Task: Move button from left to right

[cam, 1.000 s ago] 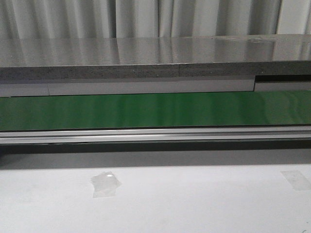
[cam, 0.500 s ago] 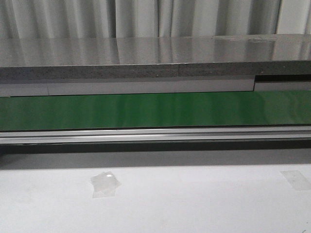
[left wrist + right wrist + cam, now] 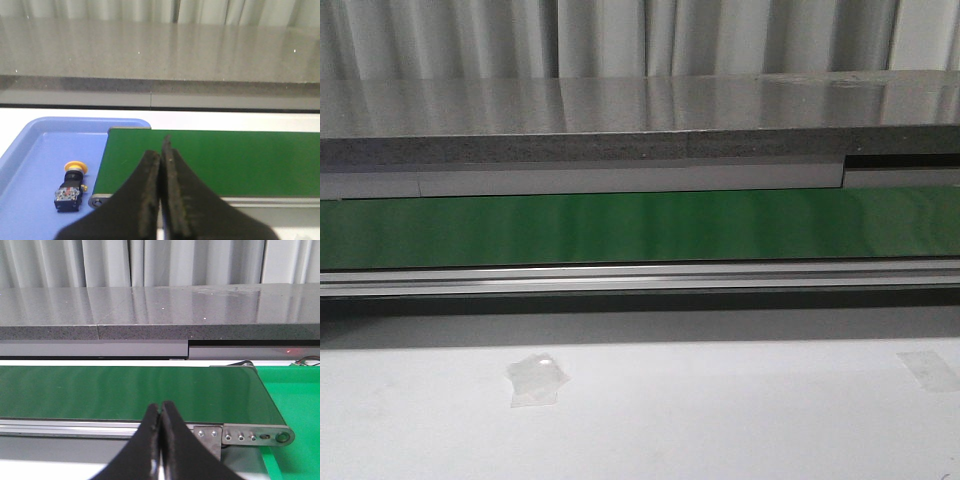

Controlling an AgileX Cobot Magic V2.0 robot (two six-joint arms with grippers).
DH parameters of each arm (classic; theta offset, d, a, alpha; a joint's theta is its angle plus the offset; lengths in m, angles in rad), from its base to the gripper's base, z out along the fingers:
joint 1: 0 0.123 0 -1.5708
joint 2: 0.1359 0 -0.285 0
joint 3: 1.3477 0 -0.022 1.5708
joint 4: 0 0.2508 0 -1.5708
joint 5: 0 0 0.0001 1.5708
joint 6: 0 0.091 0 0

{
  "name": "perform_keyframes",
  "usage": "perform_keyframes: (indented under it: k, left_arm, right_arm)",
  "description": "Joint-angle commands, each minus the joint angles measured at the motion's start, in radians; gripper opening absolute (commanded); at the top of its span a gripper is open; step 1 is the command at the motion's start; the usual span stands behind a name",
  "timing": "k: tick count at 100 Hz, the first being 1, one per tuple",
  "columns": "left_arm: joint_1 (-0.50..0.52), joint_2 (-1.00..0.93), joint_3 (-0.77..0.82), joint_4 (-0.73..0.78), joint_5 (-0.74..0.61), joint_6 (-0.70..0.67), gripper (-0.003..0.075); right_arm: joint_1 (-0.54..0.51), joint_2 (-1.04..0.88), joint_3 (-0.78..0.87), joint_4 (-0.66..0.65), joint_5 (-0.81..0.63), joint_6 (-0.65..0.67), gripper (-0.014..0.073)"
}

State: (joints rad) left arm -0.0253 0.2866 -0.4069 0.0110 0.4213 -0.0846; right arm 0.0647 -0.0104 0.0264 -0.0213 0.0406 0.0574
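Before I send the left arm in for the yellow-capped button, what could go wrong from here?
1. The left gripper is shut; it must open first or it may just shove the yellow-capped black push-button.
2. The button lies on its side in the blue plastic tray, so it could roll or slip from a pinch.
3. It lies close to the green conveyor belt's end roller, which may crowd the fingers.

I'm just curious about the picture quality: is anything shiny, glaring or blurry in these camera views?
Front view: the grey shelf mirrors the curtains; the green belt shows soft sheen. Left wrist view: the button is small but fairly sharp; the left gripper looms dark. Right wrist view: the right gripper likewise.
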Motion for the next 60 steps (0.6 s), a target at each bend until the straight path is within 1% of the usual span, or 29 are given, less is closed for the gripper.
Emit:
perform_keyframes:
  k: [1,16,32,38,47,60]
  left_arm:
    - [-0.004,0.097,-0.13,-0.011,0.051,-0.01,-0.002]
    - [-0.004,0.24,-0.288,-0.011,0.236,-0.01,-0.002]
    - [-0.004,0.374,-0.402,-0.018,0.386,-0.01,-0.002]
    - [-0.004,0.41,-0.418,-0.022,0.4,-0.01,-0.002]
    - [-0.004,0.44,-0.418,-0.021,0.377,-0.01,-0.002]
    - [-0.004,0.465,-0.418,-0.028,0.379,-0.01,-0.002]
  right_arm:
    - [0.001,-0.014,-0.014,-0.007,-0.084,-0.002,-0.0068]
    - [0.001,-0.014,-0.014,-0.007,-0.084,-0.002,-0.0068]
    - [0.001,-0.014,-0.014,-0.007,-0.084,-0.002,-0.0068]
    - [0.001,-0.014,-0.014,-0.007,-0.084,-0.002,-0.0068]
    - [0.001,-0.014,-0.014,-0.007,-0.084,-0.002,-0.0068]
    - [0.001,-0.014,-0.014,-0.007,-0.084,-0.002,-0.0068]
